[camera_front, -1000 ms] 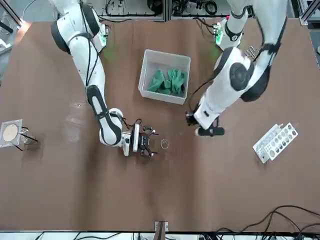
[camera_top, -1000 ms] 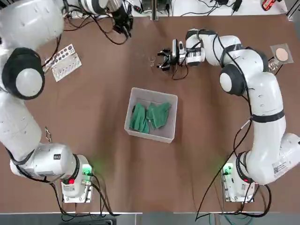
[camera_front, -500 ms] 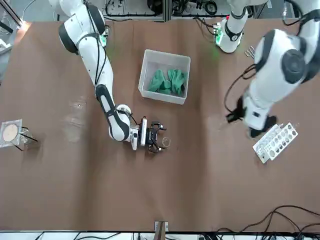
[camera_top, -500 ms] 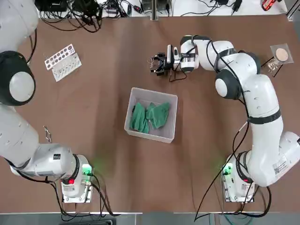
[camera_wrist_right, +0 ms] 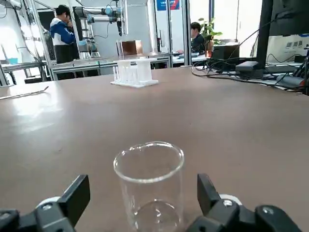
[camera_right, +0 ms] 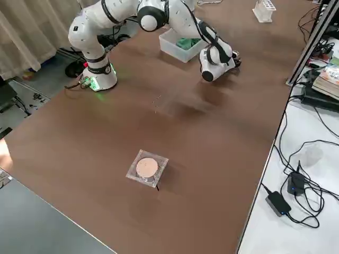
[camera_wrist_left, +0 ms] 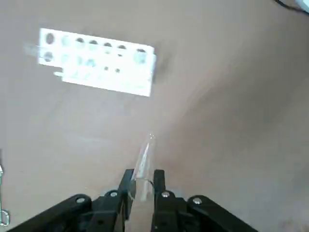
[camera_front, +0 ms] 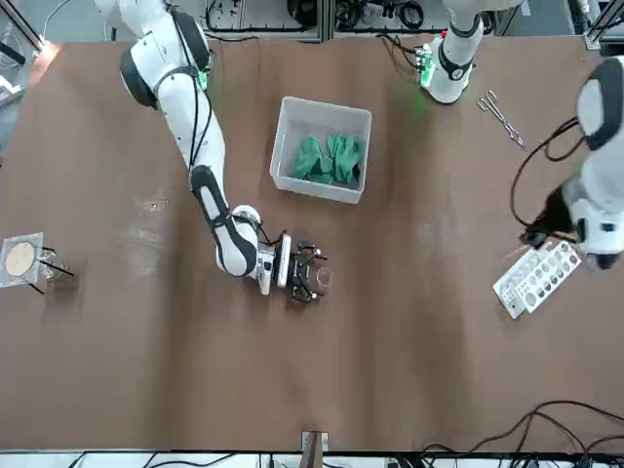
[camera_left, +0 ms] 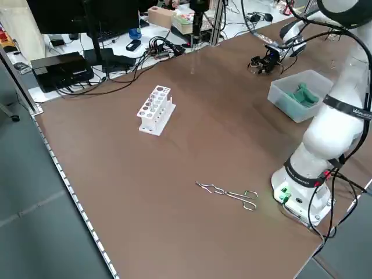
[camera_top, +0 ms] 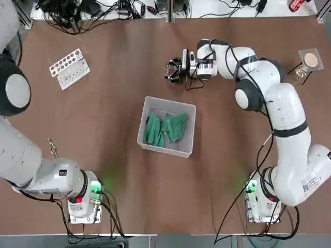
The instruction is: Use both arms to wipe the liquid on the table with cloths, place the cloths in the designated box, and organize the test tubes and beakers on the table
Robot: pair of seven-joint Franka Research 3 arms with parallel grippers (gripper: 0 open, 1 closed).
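Note:
A small clear beaker [camera_wrist_right: 148, 186] stands upright on the brown table [camera_top: 103, 108] at the far middle. My right gripper [camera_top: 174, 71] lies low beside it, open, one finger on each side of the glass. My left gripper [camera_wrist_left: 141, 176] is shut on a clear test tube [camera_wrist_left: 144, 162] and hovers near the white rack [camera_wrist_left: 96, 65]; in the front view the left arm [camera_front: 597, 185] hangs over that rack [camera_front: 538, 276]. Both green cloths [camera_top: 165, 127] lie inside the box [camera_top: 169, 103] at mid-table.
Metal tongs [camera_top: 53, 148] lie near the left arm's base. A square mesh stand with a round disc [camera_top: 310, 60] sits at the far right corner. Cables and equipment crowd the bench beyond the table's far edge. People stand in the room behind.
My left arm swung from the middle of the table over to the rack, still holding the tube. My right gripper slid forward until its open fingers straddle the beaker.

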